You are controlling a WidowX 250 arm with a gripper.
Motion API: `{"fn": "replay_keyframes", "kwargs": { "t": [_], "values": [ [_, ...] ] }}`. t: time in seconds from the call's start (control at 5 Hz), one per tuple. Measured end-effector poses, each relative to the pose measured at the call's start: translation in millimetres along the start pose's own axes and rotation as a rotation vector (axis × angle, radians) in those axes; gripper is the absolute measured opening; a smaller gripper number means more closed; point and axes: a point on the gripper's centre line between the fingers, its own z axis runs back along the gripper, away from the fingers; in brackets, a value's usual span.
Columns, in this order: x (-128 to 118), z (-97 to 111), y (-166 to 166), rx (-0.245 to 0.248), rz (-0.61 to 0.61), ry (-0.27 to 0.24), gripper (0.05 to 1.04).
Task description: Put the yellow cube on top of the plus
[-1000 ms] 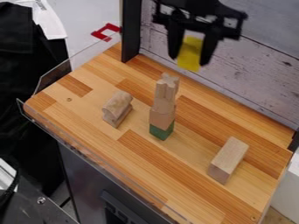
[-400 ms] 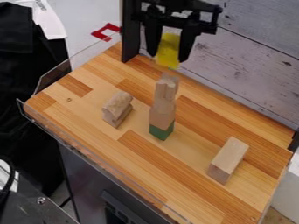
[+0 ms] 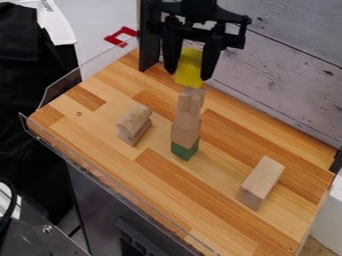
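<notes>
The black two-finger hand (image 3: 190, 70) pinches the yellow cube (image 3: 189, 68) by its sides, apparently leaving its underside free to settle; both are at the top of the plus-shaped wooden block (image 3: 190, 101), the stack's upper piece.

Black two-finger gripper (image 3: 190, 76), wide black crossbar (image 3: 226, 18), angular black bracket (image 3: 234, 41) at one end of the crossbar, long, tapering dark fingers (image 3: 212, 56) below the crossbar, seemingly rounded black housing (image 3: 198, 7) above it.
</notes>
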Motion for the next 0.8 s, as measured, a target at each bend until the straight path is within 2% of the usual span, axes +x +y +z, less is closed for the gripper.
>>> {"fn": "replay_keyframes", "kwargs": {
  "t": [0.8],
  "values": [
    [-11.1,-0.2,-6.0,-0.012,-0.006,0.039,0.532]
  ]
}}
